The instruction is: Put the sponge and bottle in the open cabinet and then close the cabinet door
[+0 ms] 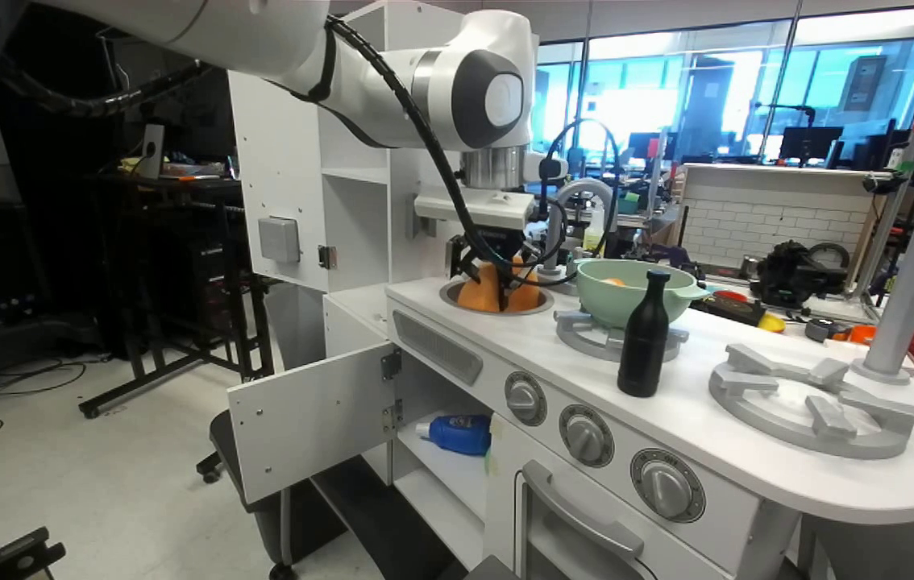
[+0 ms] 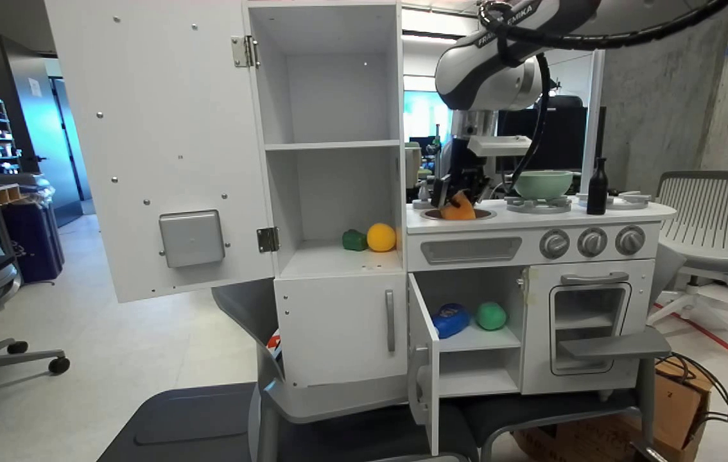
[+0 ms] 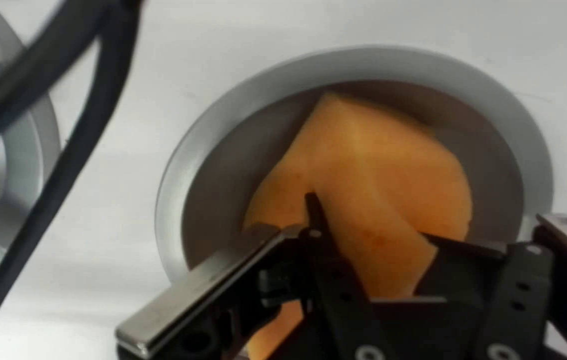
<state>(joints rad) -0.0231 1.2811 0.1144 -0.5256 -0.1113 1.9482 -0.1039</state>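
The orange sponge (image 1: 479, 292) sits folded in the round sink of the white toy kitchen; it also shows in an exterior view (image 2: 459, 207) and the wrist view (image 3: 363, 150). My gripper (image 3: 368, 220) reaches down into the sink, with the sponge squeezed into a ridge between its fingers; the right fingertip is partly hidden. The black bottle (image 1: 644, 346) stands upright on the counter's front part, also in an exterior view (image 2: 597, 190). The low cabinet (image 2: 476, 382) is open, its white door (image 1: 312, 419) swung outward; the door's handle shows in an exterior view (image 2: 422, 378).
A blue bottle (image 1: 461, 435) and a green lump (image 2: 491, 316) lie on the cabinet shelf. A green bowl (image 1: 618, 290) stands on a burner between sink and bottle. The faucet (image 1: 586, 189) rises behind the sink. The tall cupboard door (image 2: 165, 147) is open. Chairs stand below.
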